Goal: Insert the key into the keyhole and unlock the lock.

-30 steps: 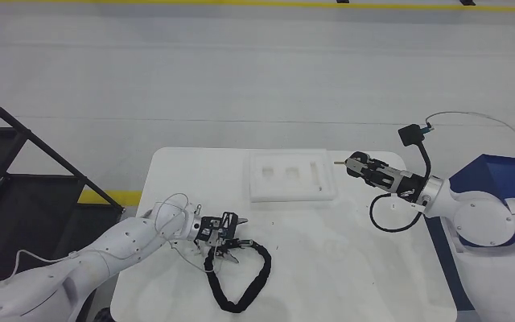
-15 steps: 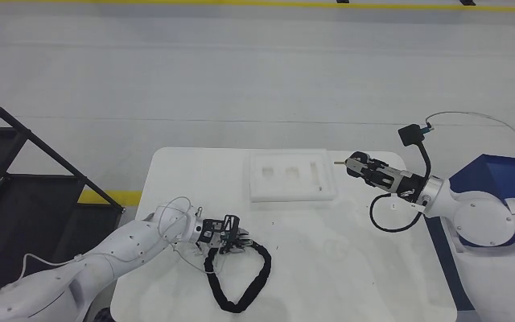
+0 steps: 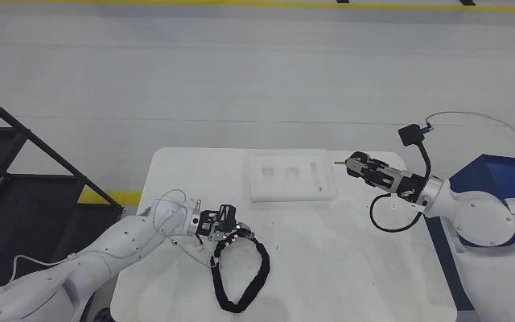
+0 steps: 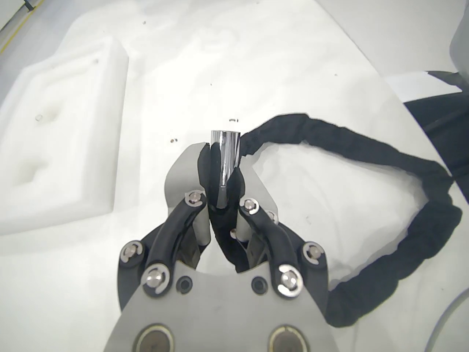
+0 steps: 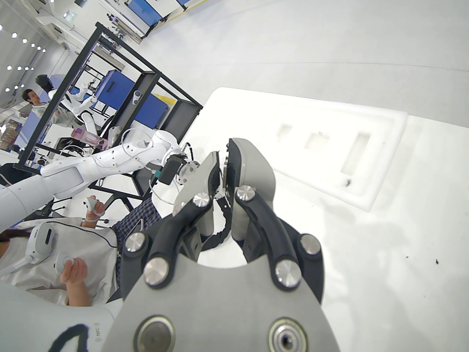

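The lock is a chain in a black fabric sleeve [image 3: 241,282] lying looped on the white table [image 3: 362,266] near its front left. Its silver cylinder end [image 4: 225,148] stands up between the fingers of my left gripper [image 4: 221,162], which is shut on it. The rest of the sleeve [image 4: 403,170] trails off over the table. My right gripper [image 3: 348,162] hovers over the table's back right, beside the foam tray, shut on the small key [image 3: 335,161], whose thin tip pokes out toward the tray. In the right wrist view its fingers [image 5: 242,162] stand nearly together.
A white foam tray [image 3: 290,177] with shallow cut-outs lies at the back middle of the table, also seen as the foam tray [image 4: 55,129] and the foam tray [image 5: 329,148]. A black frame [image 3: 48,161] stands off the table's left side.
My left gripper's fingers have come together on the lock's cylinder end and moved it slightly toward the tray, dragging the chain loop along. The right arm has kept still.
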{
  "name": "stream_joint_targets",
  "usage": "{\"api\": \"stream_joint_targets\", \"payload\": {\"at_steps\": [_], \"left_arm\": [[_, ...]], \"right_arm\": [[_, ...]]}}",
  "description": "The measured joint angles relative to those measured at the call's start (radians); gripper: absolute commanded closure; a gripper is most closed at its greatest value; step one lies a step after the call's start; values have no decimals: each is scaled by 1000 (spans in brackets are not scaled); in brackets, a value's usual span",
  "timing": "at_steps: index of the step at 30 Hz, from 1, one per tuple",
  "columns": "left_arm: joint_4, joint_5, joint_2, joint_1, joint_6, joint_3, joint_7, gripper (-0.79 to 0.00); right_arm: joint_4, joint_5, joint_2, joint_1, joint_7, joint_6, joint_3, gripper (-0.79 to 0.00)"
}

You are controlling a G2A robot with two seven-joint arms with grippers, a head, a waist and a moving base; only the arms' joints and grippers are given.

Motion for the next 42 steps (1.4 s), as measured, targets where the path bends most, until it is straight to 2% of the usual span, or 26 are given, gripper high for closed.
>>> {"api": "stream_joint_targets", "payload": {"at_steps": [7,15,28,37,42], "left_arm": [[-88,-10,5,-42,-83,-50,62,0],[-182,-46,-19,-82,-133,-81,28,0],[-223,-121,-104,-137,-171,-79,-4,0],[-214,-151,-166,-170,-174,-72,-15,0],[-169,-172,-198,-177,-179,-66,-2,0]], "right_arm": [[-10,-11,0,-10,5,9,-9,0],[-119,-25,8,-64,94,139,-36,0],[-385,-84,24,-212,127,264,28,0],[-457,-123,30,-271,103,266,64,0],[-456,-136,34,-273,104,243,77,0]]}}
